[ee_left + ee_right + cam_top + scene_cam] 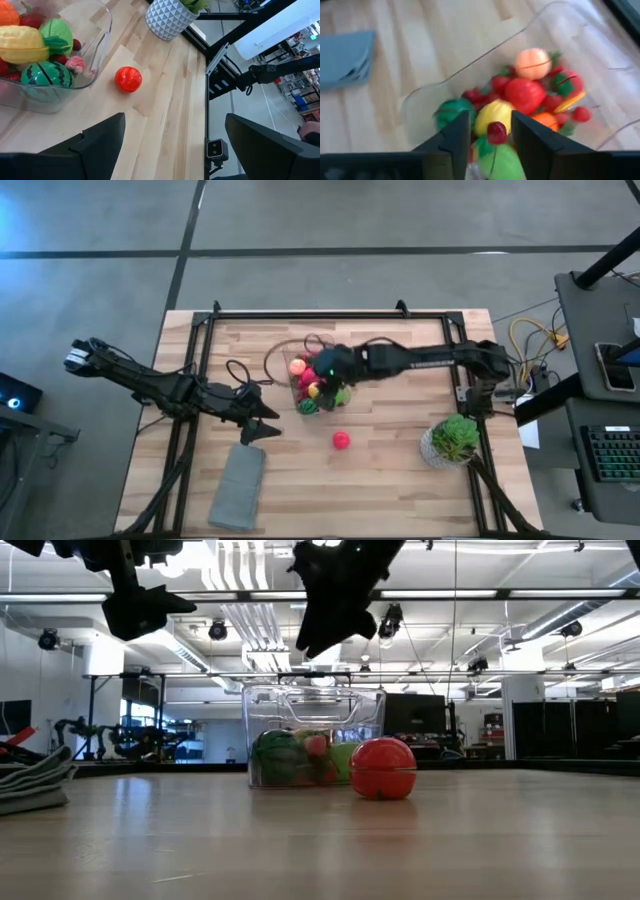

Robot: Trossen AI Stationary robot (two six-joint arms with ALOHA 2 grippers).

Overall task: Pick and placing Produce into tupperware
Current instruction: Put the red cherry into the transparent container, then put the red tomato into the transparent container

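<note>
The tub [312, 385] sits mid-table, already heaped with toy produce [520, 95], and the right gripper [491, 131] hangs right above the heap with a small dark-red berry [496, 132] between its fingers; the jaws stand narrowly apart around it, and whether they grip it or have just let go I cannot tell. The step looks like the release: best to part the fingers a little more while staying centred over the pile, inside the walls, so the berry drops among the fruit rather than bouncing off the yellow piece [496, 114] and out, then lift straight up clear of the rim. One red tomato [341, 440] lies loose on the wood just near of the tub, likely the next pick. The left gripper [172, 137] waits to the left, jaws wide and empty, beside the grey cloth [236, 487].
</note>
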